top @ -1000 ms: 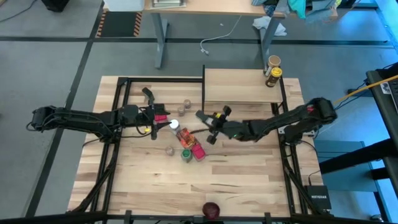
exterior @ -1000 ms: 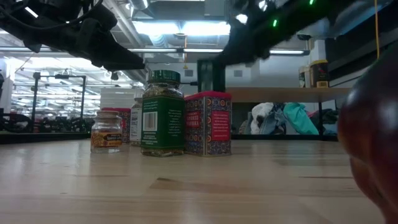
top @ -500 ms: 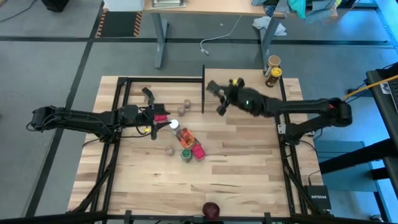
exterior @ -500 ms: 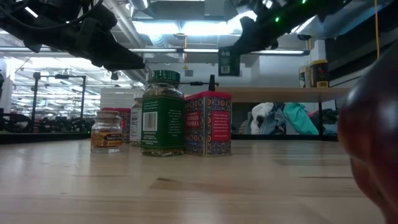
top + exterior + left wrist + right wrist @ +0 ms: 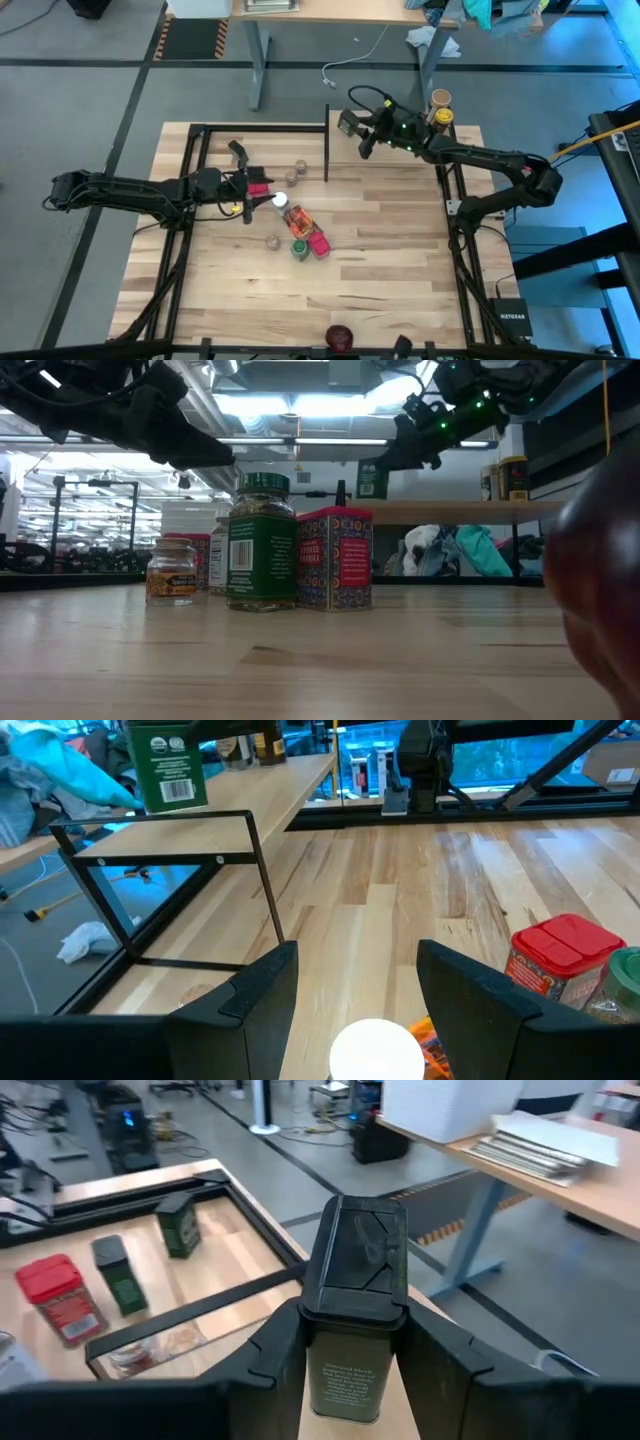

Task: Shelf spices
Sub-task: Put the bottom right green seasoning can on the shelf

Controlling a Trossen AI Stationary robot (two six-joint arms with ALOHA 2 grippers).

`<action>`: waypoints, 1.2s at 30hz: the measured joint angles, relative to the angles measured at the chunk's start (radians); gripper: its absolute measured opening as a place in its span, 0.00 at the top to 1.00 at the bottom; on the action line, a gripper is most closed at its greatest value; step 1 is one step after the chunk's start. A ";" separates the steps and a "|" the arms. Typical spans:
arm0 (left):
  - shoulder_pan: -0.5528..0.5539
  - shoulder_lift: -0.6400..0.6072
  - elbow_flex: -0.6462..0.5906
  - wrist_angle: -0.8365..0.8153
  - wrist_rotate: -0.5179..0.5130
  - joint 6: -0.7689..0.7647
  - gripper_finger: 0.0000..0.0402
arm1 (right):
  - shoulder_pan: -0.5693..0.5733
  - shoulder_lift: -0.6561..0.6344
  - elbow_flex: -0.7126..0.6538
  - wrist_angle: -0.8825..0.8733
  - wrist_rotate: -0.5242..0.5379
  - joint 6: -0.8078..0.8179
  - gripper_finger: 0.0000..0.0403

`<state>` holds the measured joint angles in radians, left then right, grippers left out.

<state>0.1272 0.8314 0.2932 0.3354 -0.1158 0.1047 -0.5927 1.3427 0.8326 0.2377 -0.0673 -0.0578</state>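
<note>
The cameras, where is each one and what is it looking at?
High view: above the table, looking straight down; both arms show, and the right gripper holds the dark green tin over the shelf.
Low view: at tabletop height, looking across at jars; arms overhead.
Left wrist view: on the left arm, past its fingers toward the shelf.
Right wrist view: on the right arm, its fingers clamping the tin.
Shared: all four show that tin.

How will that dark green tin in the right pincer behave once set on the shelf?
The dark green tin looks rigid and flat-sided, so it probably won't roll. It is tall and narrow, so it may tip if released tilted. The right pincer holds it over the shelf.
</note>
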 joint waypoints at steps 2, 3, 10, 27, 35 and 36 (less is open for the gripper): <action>0.000 0.000 0.000 0.000 0.000 0.000 0.50 | 0.002 0.016 0.000 0.014 -0.004 -0.002 0.67; 0.000 0.000 0.000 -0.001 0.000 0.000 0.50 | 0.002 0.024 0.000 0.020 0.005 -0.002 0.67; 0.000 0.000 0.000 -0.002 0.000 0.000 0.50 | 0.003 0.049 0.000 0.084 0.116 0.139 0.67; 0.000 0.000 0.000 -0.001 0.000 0.009 0.50 | 0.060 0.162 0.000 0.241 0.266 0.264 0.65; 0.000 0.000 0.000 -0.003 0.000 0.008 0.50 | 0.057 0.162 0.000 0.234 0.281 0.268 0.64; 0.000 0.000 0.000 -0.003 0.000 0.008 0.50 | 0.057 0.162 0.000 0.232 0.281 0.269 0.64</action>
<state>0.1272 0.8313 0.2932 0.3328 -0.1158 0.1127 -0.5362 1.5051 0.8330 0.4699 0.2141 0.2108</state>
